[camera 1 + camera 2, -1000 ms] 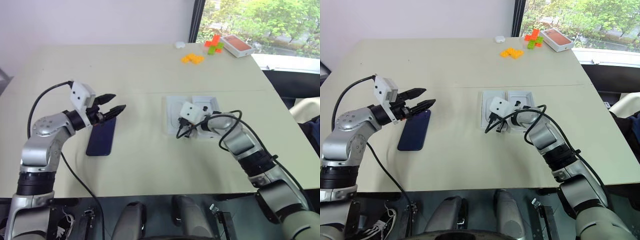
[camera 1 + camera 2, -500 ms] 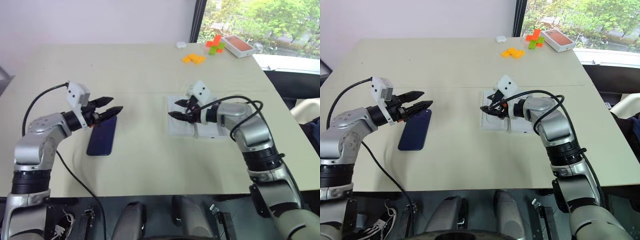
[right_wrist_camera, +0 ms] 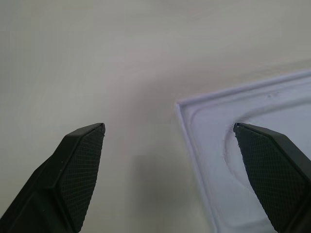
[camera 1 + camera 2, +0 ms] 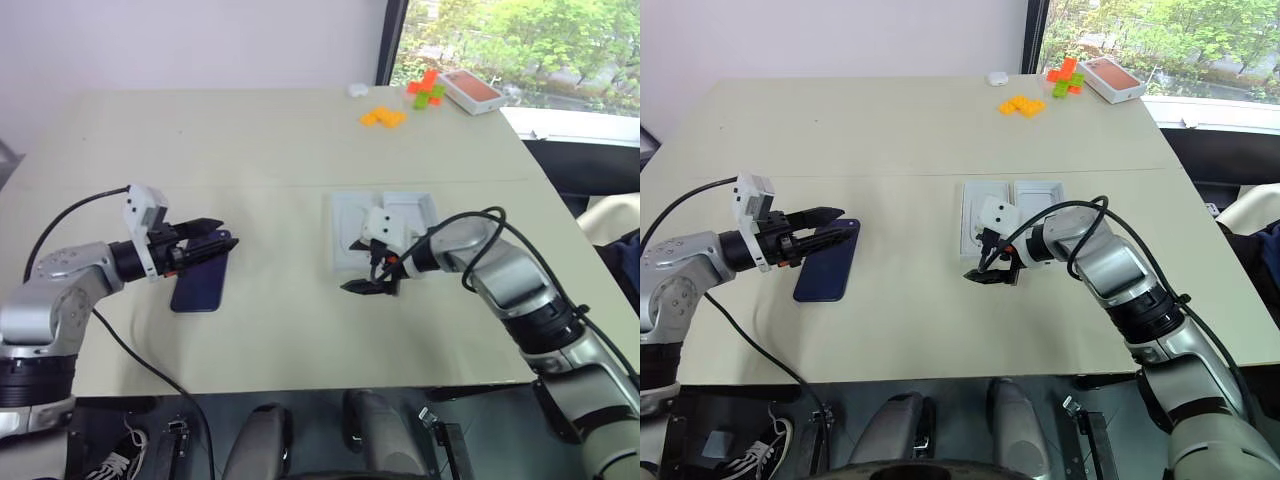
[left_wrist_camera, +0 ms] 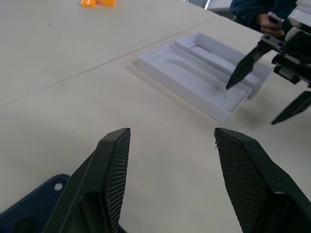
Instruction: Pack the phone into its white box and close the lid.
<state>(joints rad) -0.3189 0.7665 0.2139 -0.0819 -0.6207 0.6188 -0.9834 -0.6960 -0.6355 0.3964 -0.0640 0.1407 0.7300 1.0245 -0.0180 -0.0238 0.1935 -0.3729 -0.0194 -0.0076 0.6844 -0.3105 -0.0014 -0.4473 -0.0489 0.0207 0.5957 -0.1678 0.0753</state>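
- The phone [image 4: 827, 263] lies flat, back up, on the counter [image 4: 900, 130] toward the robot's left side, well apart from the white pieces at the middle; it is not packed yet
- The left gripper [image 4: 832, 226] hangs low over the far end of the phone, pointing across the counter; its jaws are parted and grasp nothing; in the left wrist view a dark blue corner of the phone [image 5: 29, 216] shows just under the fingers [image 5: 114, 165]
- Two shallow white trays sit side by side, touching: the flat insert with the oval recess [image 4: 978, 215] on the left and the white box [image 4: 1038, 200] just to its right, partly hidden by the right arm
- The right gripper [image 4: 988, 268] points down at the counter just in front of the insert's near edge; its jaws are spread wide and released, holding nothing
- The lid I cannot pick out for certain; a box with an orange-red top [image 4: 1113, 78] and some orange blocks [image 4: 1024, 105] lie far off by the window
- Judged step: handling the white insert; the next move calls for the right jaws to close at its near edge while the left gripper waits over the phone; a glossy back flat on the counter may slip
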